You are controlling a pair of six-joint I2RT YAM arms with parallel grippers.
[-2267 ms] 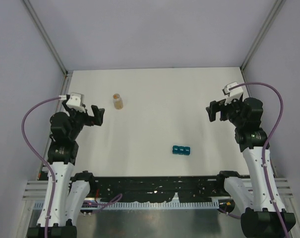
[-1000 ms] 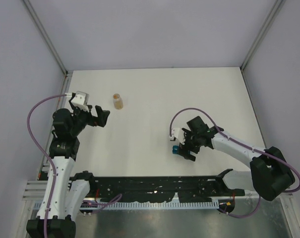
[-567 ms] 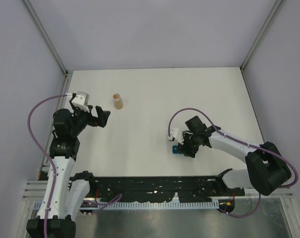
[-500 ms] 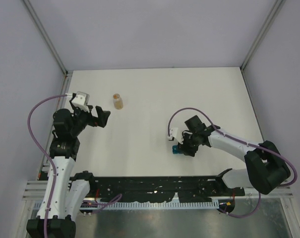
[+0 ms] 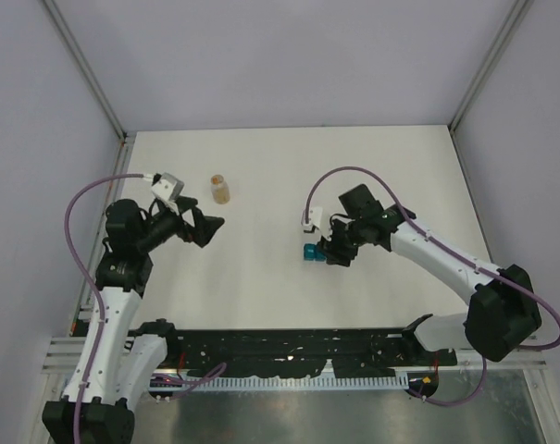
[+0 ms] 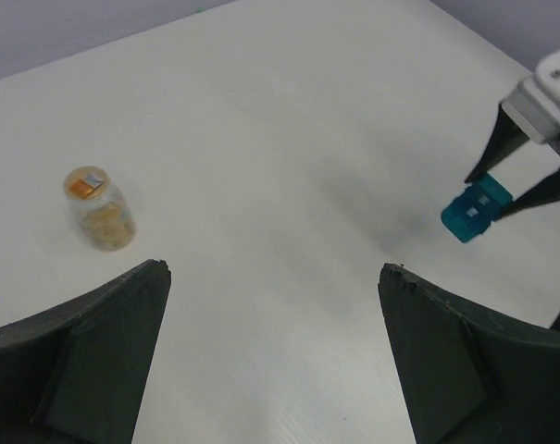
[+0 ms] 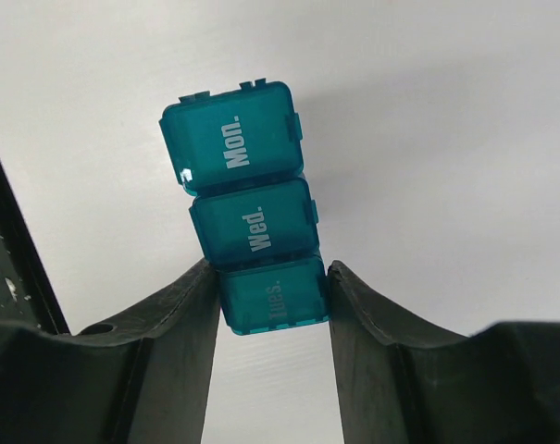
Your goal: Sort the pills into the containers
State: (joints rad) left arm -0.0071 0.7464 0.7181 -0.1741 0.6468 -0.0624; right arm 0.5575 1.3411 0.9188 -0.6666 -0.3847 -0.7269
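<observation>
The teal containers (image 7: pixel 252 222) are a strip of three lidded boxes marked Mon., Wed. and Tues. My right gripper (image 7: pixel 270 276) is shut on the Tues. end, and the strip sticks out past the fingertips. In the top view the containers (image 5: pixel 309 252) sit just left of the right gripper (image 5: pixel 324 250), near the table's middle. The pills (image 6: pixel 108 227) show as a tan mass inside a clear vial (image 6: pixel 99 208), which stands upright at the back left (image 5: pixel 220 189). My left gripper (image 5: pixel 210 231) hangs open and empty, in front of the vial (image 6: pixel 275 268).
The white table (image 5: pixel 289 166) is walled by grey panels on three sides. A black rail (image 5: pixel 289 347) runs along the near edge between the arm bases. The right wrist's white camera block (image 6: pixel 550 92) shows at the right of the left wrist view, above the containers (image 6: pixel 476 210).
My right gripper closed on the teal strip and carried it back and to the left. The left arm swung its open gripper to the right and a little nearer.
</observation>
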